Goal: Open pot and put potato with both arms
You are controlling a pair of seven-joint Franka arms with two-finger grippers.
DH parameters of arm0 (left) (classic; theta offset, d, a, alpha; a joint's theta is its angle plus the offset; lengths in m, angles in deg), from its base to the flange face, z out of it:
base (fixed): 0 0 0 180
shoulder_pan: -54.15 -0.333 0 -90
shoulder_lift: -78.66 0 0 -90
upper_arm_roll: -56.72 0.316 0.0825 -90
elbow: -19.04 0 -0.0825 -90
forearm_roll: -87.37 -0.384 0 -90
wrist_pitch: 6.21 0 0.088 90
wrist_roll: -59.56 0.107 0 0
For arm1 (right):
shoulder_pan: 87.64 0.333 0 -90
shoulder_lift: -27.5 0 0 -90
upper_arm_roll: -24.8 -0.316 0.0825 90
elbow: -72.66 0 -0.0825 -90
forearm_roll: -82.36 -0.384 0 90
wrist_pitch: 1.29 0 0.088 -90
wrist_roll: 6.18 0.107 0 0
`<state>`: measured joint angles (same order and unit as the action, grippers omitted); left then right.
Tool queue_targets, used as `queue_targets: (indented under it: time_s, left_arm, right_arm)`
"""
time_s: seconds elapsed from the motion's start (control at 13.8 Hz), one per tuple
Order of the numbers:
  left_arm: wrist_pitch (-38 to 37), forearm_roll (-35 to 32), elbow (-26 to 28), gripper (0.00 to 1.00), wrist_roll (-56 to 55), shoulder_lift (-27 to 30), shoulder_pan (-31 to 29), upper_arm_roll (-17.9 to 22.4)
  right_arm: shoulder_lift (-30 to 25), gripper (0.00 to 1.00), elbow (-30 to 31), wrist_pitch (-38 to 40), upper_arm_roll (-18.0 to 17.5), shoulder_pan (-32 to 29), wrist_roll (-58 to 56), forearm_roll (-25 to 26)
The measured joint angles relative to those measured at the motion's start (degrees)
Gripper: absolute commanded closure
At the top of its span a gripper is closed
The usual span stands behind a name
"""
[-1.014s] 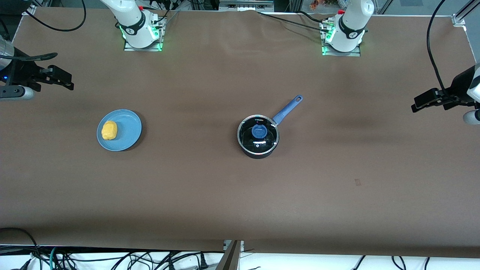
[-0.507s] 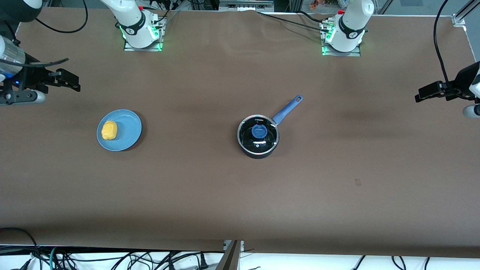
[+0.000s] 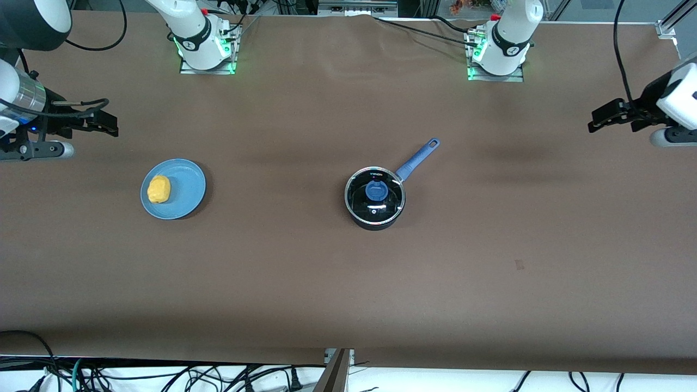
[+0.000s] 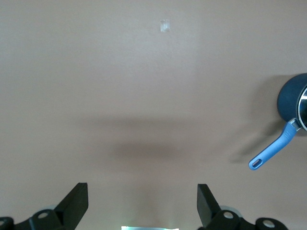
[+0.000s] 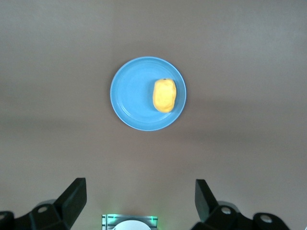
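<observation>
The black pot (image 3: 375,209) with its long blue handle (image 3: 418,159) stands mid-table, covered by a glass lid with a blue knob (image 3: 375,190). Part of the pot (image 4: 292,100) shows in the left wrist view. The yellow potato (image 3: 159,189) lies on a blue plate (image 3: 188,188) toward the right arm's end; the right wrist view shows the potato (image 5: 164,95) too. My right gripper (image 3: 109,124) (image 5: 139,203) is open and empty, above the table beside the plate. My left gripper (image 3: 596,121) (image 4: 142,206) is open and empty, over the left arm's end, well away from the pot.
The brown table covering carries a small pale mark (image 3: 519,264) nearer the front camera than the pot. The two arm bases (image 3: 207,49) (image 3: 498,54) stand along the table's edge by the robots. Cables hang below the front edge.
Both grippers have moved a little inward over the table's ends, the left one also toward the bases' edge. The pot, lid, plate and potato have not moved.
</observation>
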<state>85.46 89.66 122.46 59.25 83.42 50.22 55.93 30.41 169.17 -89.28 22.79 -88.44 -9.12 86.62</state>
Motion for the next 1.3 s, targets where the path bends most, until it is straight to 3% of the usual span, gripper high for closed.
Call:
queue_targets:
  time_s: [0.29, 0.72, 0.94, 1.09, 1.3]
  left_arm:
    - [3.80, 0.21, 2.17, 0.00, -3.21, -0.76, 0.27, -3.41]
    - [13.23, 4.49, 2.75, 0.00, -16.38, -7.41, 0.62, -14.08]
    - [19.78, 4.73, 2.72, 0.00, -25.29, -11.76, 0.83, -20.52]
    - [23.08, 4.60, 1.42, 0.00, -32.41, -15.47, 1.73, -24.76]
    - [24.03, 0.74, -4.20, 0.00, -44.37, -22.76, 8.25, -26.27]
  right_arm:
    - [0.73, 0.00, 6.59, -6.13, 0.04, -1.33, 0.04, 0.11]
    - [1.89, 0.00, 20.51, -23.80, 1.13, -2.65, 0.02, 0.63]
    - [5.01, 0.00, 22.84, -30.04, 2.08, -3.15, -0.10, 0.66]
    - [7.60, 0.00, 24.25, -35.23, 2.79, -3.17, -0.10, 0.66]
    - [11.54, 0.00, 26.03, -42.53, 4.18, -3.22, -0.10, 0.68]
